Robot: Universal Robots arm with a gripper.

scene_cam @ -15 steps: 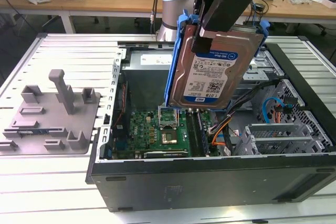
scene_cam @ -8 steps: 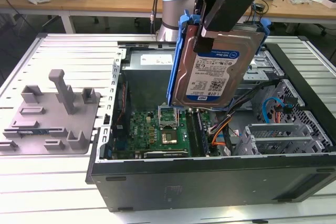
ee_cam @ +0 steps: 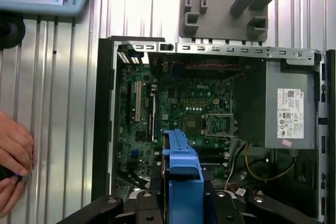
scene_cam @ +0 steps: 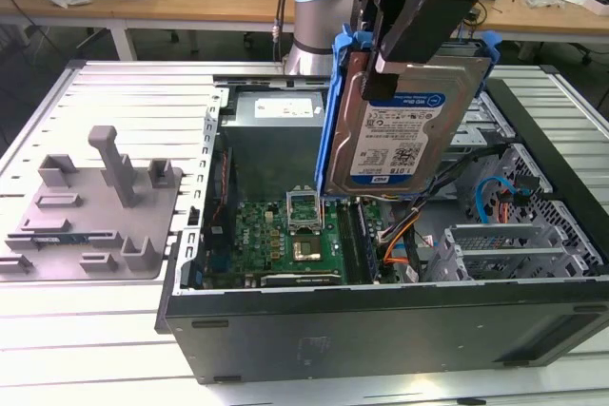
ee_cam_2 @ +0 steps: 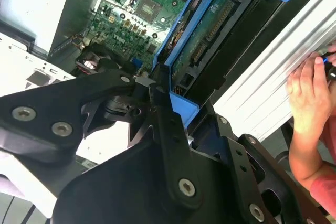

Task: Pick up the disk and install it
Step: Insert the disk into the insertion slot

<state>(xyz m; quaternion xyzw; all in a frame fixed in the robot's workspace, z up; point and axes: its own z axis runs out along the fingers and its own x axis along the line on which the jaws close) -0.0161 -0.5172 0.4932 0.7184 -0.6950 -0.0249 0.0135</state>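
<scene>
The disk hangs upright above the open computer case. It is a silver drive with a white-and-blue label in a bright blue carrier rail. My gripper is shut on its upper edge, with black fingers on either side of the rail. In the second wrist view the black fingers clamp the blue rail of the disk, whose connector edge faces up toward the gripper. In the first wrist view the disk's blue rail sticks out from the gripper over the motherboard.
A grey moulded fixture tray with upright posts lies at the exterior view's left. Inside the case are a metal drive cage, cables and a power supply. A person's hand rests on the ribbed table beside the case.
</scene>
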